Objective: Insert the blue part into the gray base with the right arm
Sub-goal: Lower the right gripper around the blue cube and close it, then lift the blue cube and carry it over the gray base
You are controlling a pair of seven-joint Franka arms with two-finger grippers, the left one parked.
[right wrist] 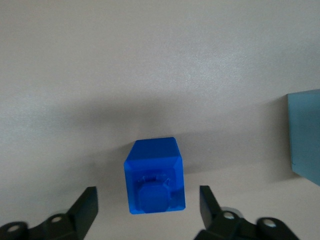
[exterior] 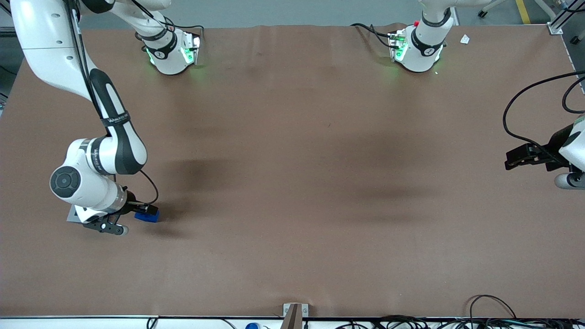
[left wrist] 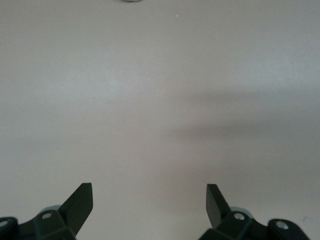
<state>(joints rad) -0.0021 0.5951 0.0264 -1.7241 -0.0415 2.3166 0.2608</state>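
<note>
While our gripper (right wrist: 147, 205) hangs spread around the blue part (right wrist: 154, 175), we judge it light, rigid, best pinched on flat sides

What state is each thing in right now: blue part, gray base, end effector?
blue part: resting on the table, not gripped, not in the base.
gray base: on the table beside the blue part, apart from it, nothing inserted as far as shown.
end effector: open, low over the table, fingers straddling the blue part without touching it.
right arm: reached down over the blue part.
</note>
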